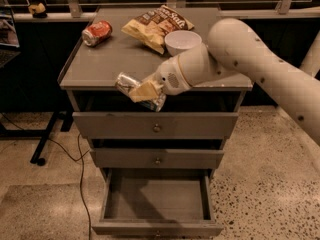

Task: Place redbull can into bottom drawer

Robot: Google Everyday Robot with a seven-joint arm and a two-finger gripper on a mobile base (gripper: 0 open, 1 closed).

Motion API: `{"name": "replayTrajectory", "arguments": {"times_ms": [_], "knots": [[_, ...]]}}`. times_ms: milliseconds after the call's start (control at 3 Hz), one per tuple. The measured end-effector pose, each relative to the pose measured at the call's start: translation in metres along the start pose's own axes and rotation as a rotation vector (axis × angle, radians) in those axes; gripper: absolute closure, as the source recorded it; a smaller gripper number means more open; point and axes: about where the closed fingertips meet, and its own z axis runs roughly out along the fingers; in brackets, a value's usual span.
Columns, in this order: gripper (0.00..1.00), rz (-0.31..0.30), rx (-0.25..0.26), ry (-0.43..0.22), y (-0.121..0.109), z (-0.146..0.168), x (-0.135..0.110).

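Note:
My gripper (142, 91) is shut on the redbull can (126, 82), a slim silver can held on its side. The can hangs just past the front edge of the cabinet top (100, 64), above the top drawer's front. The bottom drawer (156, 227) is pulled open below and looks empty inside. The two upper drawers (156, 126) are closed.
On the cabinet top lie a red soda can (96, 33) on its side at the back left, a chip bag (155, 25) and a white bowl (182, 41) beside my arm. A cable (80, 174) and a stand leg (42, 149) are on the floor to the left.

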Motion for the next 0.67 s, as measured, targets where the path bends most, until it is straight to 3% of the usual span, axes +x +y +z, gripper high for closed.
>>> {"name": "replayTrajectory", "arguments": {"times_ms": [333,667], "knots": [[1.0,0.022,0.064,-0.088,0.026,-0.009,0.024],[1.0,0.083,0.117,-0.152,0.034,-0.009,0.065]]}}
